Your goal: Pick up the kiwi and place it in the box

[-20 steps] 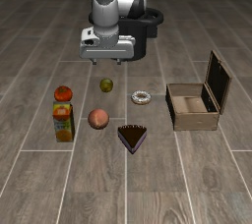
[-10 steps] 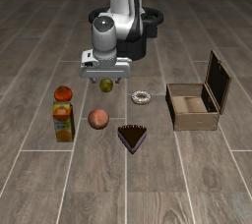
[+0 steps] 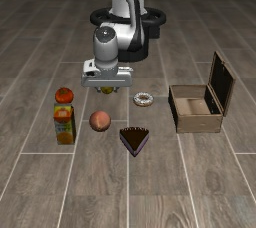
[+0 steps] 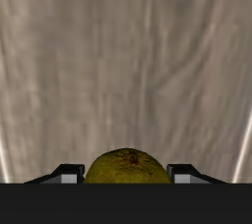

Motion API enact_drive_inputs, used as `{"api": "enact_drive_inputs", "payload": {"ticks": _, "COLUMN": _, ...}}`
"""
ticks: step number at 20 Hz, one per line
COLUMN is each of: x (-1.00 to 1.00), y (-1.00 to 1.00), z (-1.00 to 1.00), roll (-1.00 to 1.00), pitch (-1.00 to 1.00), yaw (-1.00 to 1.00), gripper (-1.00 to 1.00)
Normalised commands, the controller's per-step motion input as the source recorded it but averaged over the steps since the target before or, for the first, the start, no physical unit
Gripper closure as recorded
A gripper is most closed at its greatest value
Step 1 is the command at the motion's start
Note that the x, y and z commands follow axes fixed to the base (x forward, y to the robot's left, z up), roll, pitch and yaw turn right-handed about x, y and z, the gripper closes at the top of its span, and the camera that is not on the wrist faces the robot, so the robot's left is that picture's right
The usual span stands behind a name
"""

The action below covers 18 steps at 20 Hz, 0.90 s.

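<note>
high frontal exterior view; wrist view close over the kiwi [image 4: 125, 166] both share.

There was one kiwi [image 4: 125, 166], one tomato [image 3: 64, 96], one juice bottle [image 3: 64, 125], one peach [image 3: 99, 121], one chocolate cake wedge [image 3: 134, 139], one doughnut [image 3: 144, 98] and one wooden box [image 3: 196, 124].

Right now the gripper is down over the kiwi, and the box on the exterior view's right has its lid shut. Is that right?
Not quite. The box is open: its lid stands raised along one side and the inside is bare, as the exterior view shows. The rest holds: the gripper is down over the kiwi, and the box sits on the exterior view's right.
</note>
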Motion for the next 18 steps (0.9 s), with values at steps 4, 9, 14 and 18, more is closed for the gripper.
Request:
{"api": "enact_drive_inputs", "payload": {"ticks": 4, "x": 0.0, "y": 0.0, "z": 0.0, "roll": 0.0, "pitch": 0.0, "yaw": 0.0, "gripper": 1.0}}
{"api": "enact_drive_inputs", "payload": {"ticks": 9, "x": 0.0, "y": 0.0, "z": 0.8, "roll": 0.0, "pitch": 0.0, "yaw": 0.0, "gripper": 1.0}}
{"api": "enact_drive_inputs", "payload": {"ticks": 14, "x": 0.0, "y": 0.0, "z": 1.0, "roll": 0.0, "pitch": 0.0, "yaw": 0.0, "gripper": 1.0}}
{"api": "enact_drive_inputs", "payload": {"ticks": 18, "x": 0.0, "y": 0.0, "z": 1.0, "roll": 0.0, "pitch": 0.0, "yaw": 0.0, "gripper": 1.0}}
